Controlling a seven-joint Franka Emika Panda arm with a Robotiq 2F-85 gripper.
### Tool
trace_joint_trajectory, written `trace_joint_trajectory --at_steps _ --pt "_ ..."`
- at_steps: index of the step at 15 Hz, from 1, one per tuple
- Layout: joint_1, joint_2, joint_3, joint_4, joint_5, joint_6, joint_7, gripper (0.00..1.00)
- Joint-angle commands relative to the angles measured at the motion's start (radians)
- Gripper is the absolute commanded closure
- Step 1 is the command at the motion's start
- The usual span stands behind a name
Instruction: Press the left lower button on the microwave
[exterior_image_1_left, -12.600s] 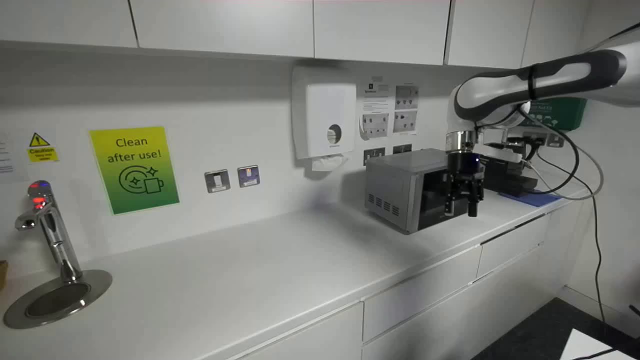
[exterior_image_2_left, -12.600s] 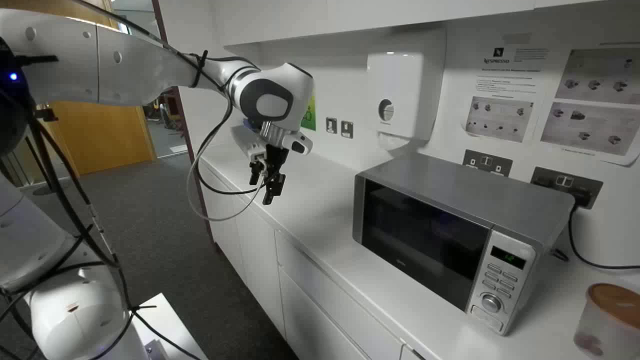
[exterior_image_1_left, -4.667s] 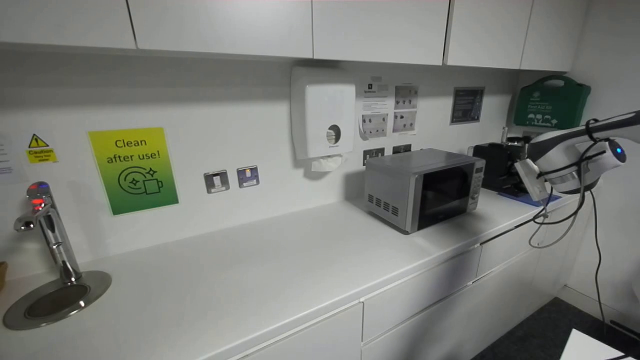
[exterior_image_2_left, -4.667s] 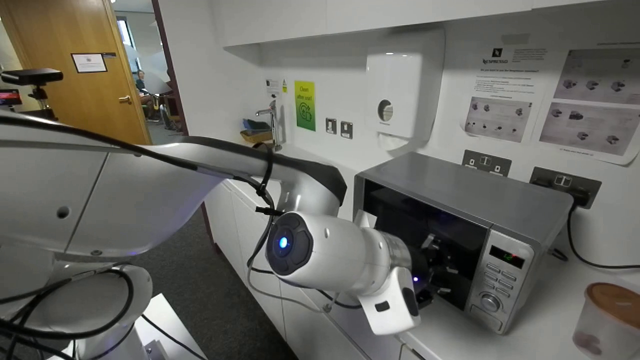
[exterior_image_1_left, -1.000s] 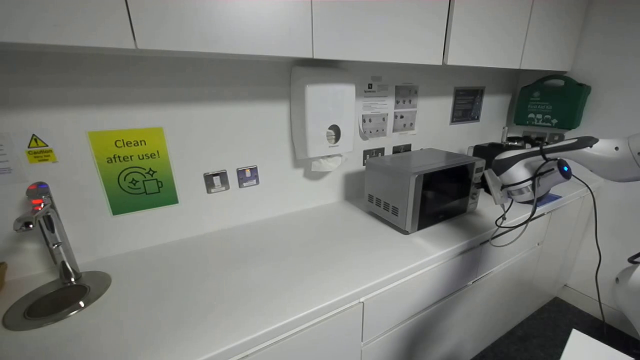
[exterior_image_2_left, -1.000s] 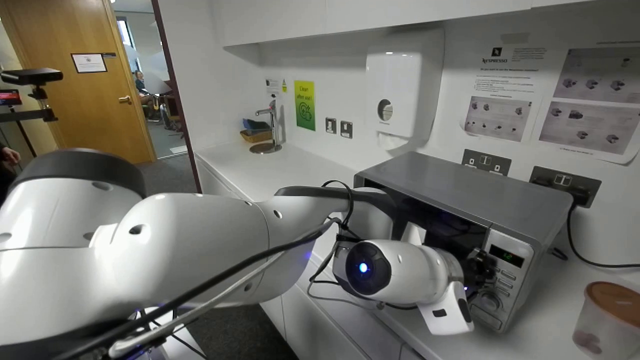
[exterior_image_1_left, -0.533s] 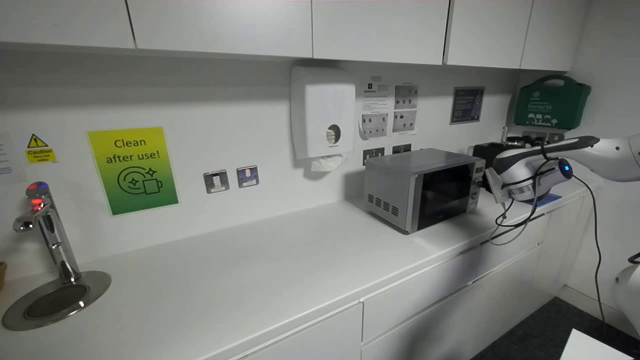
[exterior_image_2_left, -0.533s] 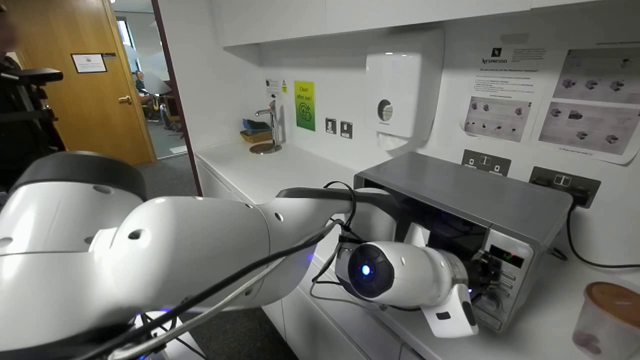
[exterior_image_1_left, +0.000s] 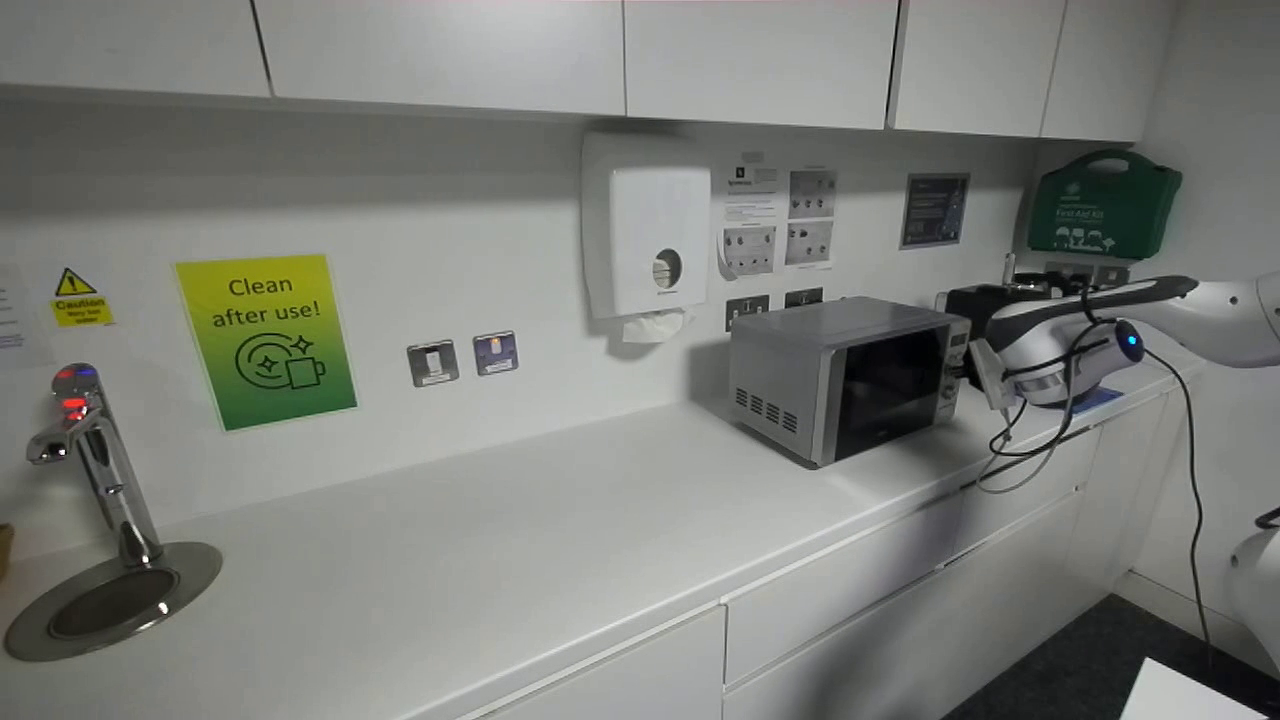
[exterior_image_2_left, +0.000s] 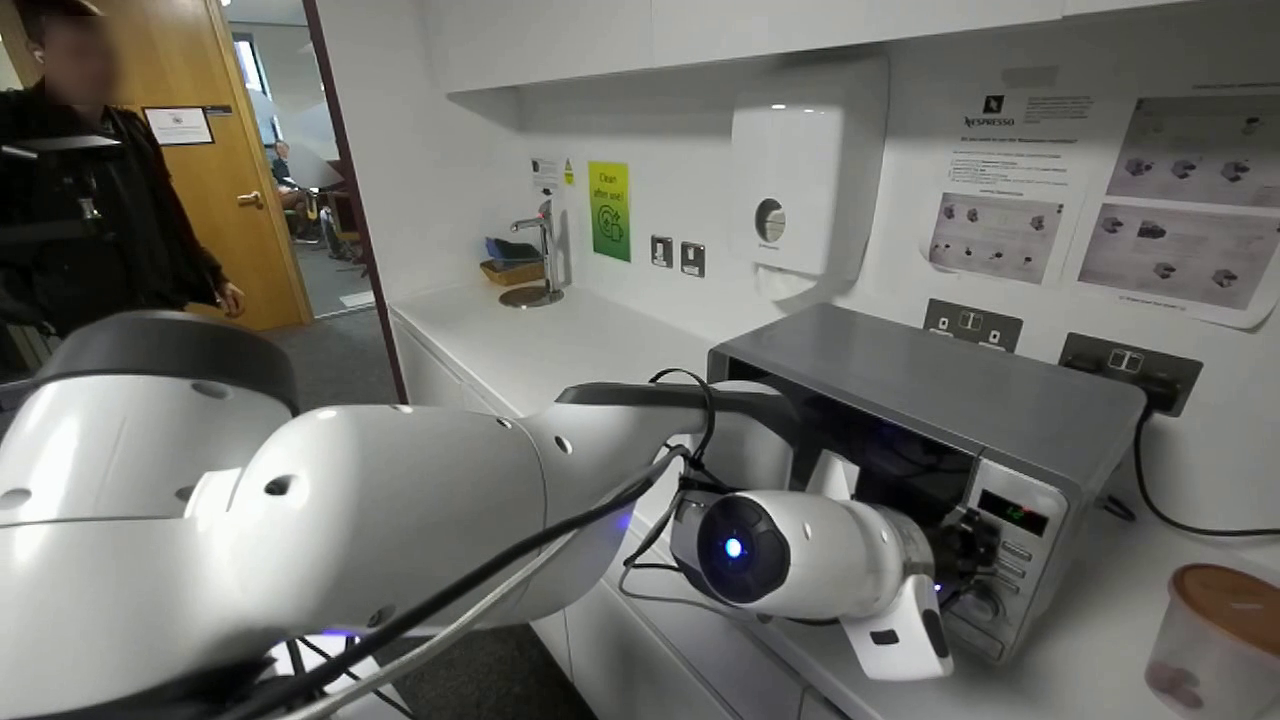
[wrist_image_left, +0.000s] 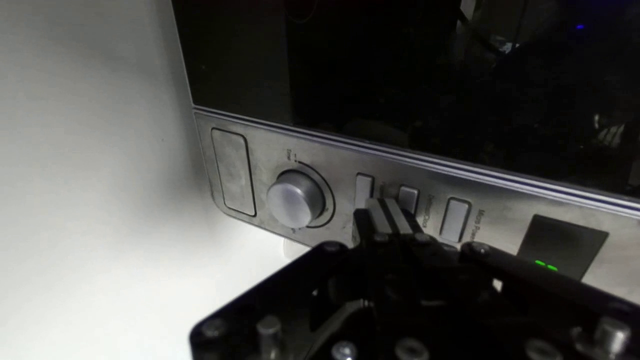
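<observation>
In an exterior view my arm (exterior_image_2_left: 400, 490) stretches from the left edge to the microwave (exterior_image_2_left: 940, 385) at right; my gripper (wrist_image_left: 388, 215), 2 fingertips (wrist_image_left: 377, 216) together, is at the button panel (wrist_image_left: 345, 170). The bench (exterior_image_2_left: 605, 345) runs back to the tap (exterior_image_2_left: 548, 255), upper middle.

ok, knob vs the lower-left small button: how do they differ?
The knob is round; the button is oblong. The knob is bigger than the button. In the wrist view nothing blocks the knob, while the fingertips overlap part of the button. Both are silver-grey.
</observation>
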Motion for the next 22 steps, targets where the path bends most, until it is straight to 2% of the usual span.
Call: trace_joint_trajectory --at_steps 1,16,22 --pt "0.023 -0.029 0.002 0.025 0.001 0.028 -0.018 1.00" --pt "0.051 -0.025 -0.027 0.024 0.011 0.033 -0.014 1.00" --pt "0.086 -0.031 -0.047 0.039 0.014 0.045 -0.016 1.00"
